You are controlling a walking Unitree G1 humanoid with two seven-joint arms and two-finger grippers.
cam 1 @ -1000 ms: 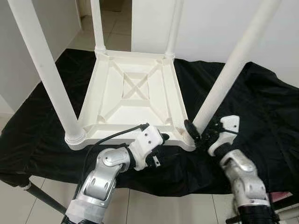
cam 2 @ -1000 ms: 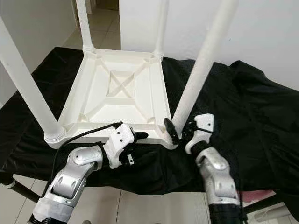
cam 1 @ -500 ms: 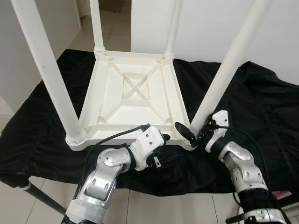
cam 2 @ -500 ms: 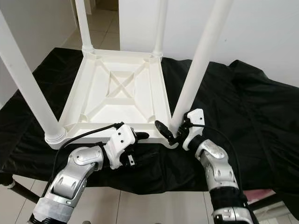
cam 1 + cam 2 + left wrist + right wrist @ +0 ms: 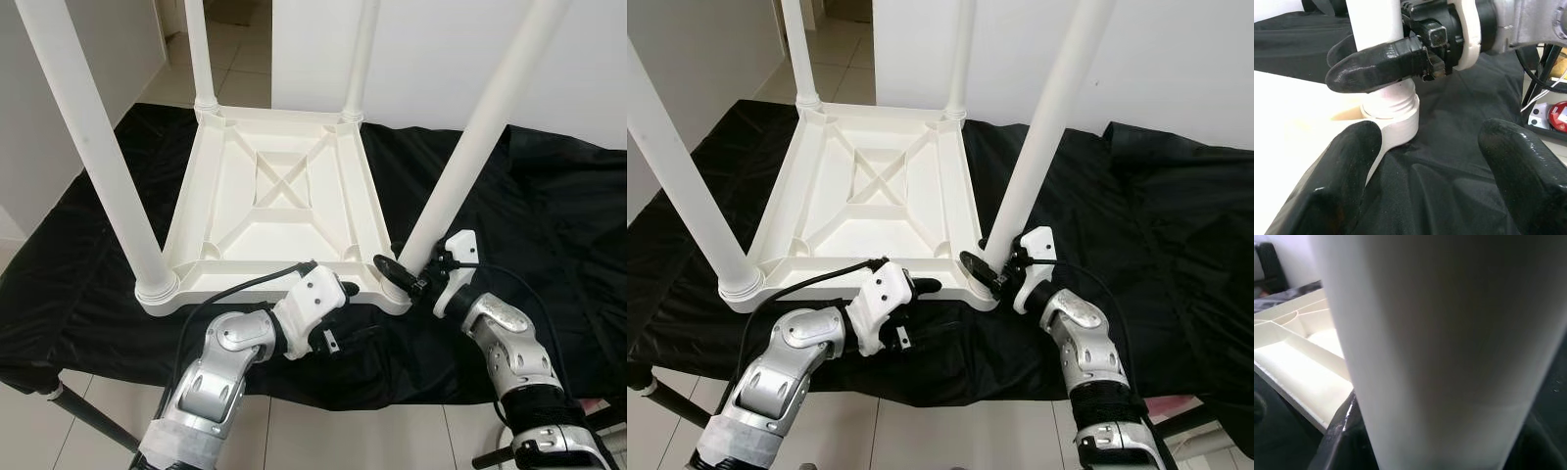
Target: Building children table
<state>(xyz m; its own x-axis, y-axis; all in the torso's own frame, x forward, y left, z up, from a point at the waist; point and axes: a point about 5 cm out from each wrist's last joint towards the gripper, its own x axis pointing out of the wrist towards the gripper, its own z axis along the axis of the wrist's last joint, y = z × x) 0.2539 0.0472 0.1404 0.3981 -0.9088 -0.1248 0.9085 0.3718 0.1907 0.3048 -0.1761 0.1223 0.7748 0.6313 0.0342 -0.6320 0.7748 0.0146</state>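
Right gripper (image 5: 404, 277) clamped on near-right table leg (image 5: 460, 171) — left gripper (image 5: 1425, 176) apart, by tabletop (image 5: 279, 201) edge

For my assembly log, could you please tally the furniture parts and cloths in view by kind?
Table legs: 4 (near right, near left, far left, far right)
Upturned white tabletop: 1
Black cloth: 1
Total: 6

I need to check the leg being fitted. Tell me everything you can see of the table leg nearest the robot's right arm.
The table leg is a plain white round tube, plastic by its look, rising at a slight tilt from the near right corner of the upside-down tabletop. Its threaded foot sits in the corner socket. The right gripper closes on it just above the socket; the left gripper is open beside that corner.
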